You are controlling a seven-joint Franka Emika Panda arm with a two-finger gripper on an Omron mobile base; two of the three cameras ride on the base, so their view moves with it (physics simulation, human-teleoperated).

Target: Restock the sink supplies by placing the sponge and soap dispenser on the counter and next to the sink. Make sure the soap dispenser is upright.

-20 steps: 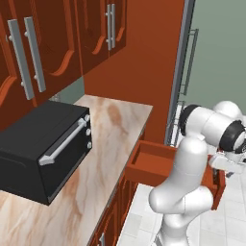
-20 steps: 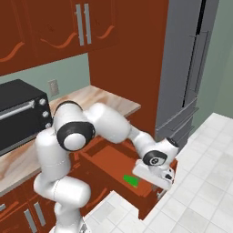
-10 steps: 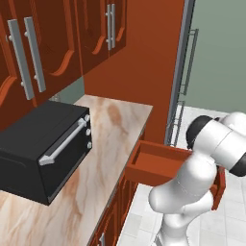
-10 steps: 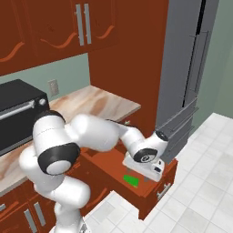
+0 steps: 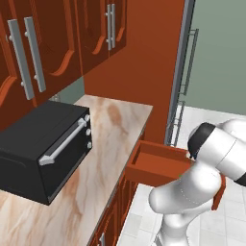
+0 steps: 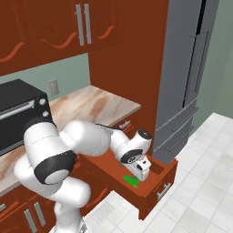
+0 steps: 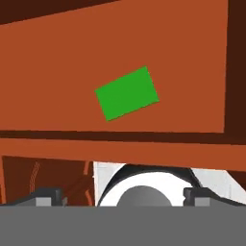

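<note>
1 sponge (image 7: pixel 127 93) lies flat on the open drawer (image 6: pixel 154 189) floor, ahead of and below the end effector (image 6: pixel 142 167), long axis skewed to the drawer walls. End effector fingers spread wide, holding nothing, above the drawer beside the sponge; wrist likely needs rotating to match.

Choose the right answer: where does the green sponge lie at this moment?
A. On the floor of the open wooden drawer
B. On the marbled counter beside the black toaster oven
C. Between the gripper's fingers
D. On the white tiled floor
A: the sponge lies flat on the bottom of the pulled-out drawer, and the gripper hovers above it with its jaws open, not touching it.
</note>
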